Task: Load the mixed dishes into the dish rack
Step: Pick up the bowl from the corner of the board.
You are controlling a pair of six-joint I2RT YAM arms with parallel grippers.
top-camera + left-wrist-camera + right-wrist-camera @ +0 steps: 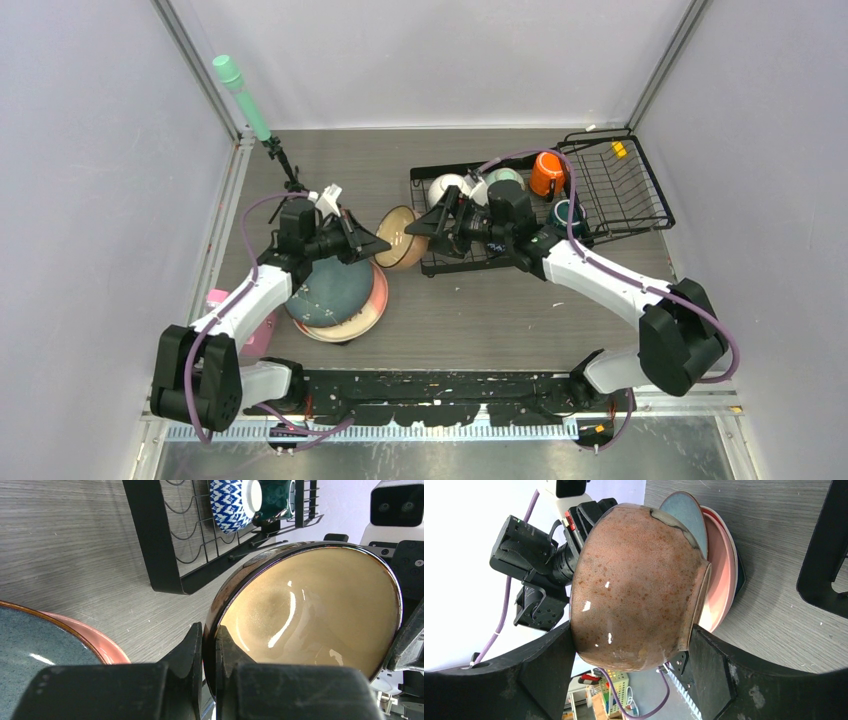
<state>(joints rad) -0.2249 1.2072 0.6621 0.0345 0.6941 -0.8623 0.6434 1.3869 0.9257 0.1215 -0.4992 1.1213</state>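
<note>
From above, the brown bowl (pixel 403 237) hangs on its side over the table (pixel 480 320), between the two arms and just left of the dish rack (pixel 640 205). The left pincer (pixel 375 243) meets it from the left and the right pincer (pixel 425 228) from the right. We judge this to be a handover towards the rack. To do it well, one pincer should have a sure hold before the other lets go, and the bowl should not swing.

In the left wrist view, the left pincer (pixel 209 635) is shut on the bowl's rim, one finger inside and one outside. The glazed hollow of the brown bowl (pixel 310 610) faces us. It is a thin, slippery hold, so we would move slowly. Beyond lie the rack's edge (pixel 150 540) and a blue-patterned bowl (pixel 230 502) already loaded. The teal plate (pixel 35 645) and pink plate (pixel 97 642) wait at lower left.

In the right wrist view, the right pincer (pixel 631 635) stands wide, with the brown bowl (pixel 634 580) between its fingers. One finger is at the base and the other at the rim, both close against it. We cannot tell whether they press or only flank it. They should sit squarely across base and rim, since a skewed grip could squeeze the round body out.
</note>
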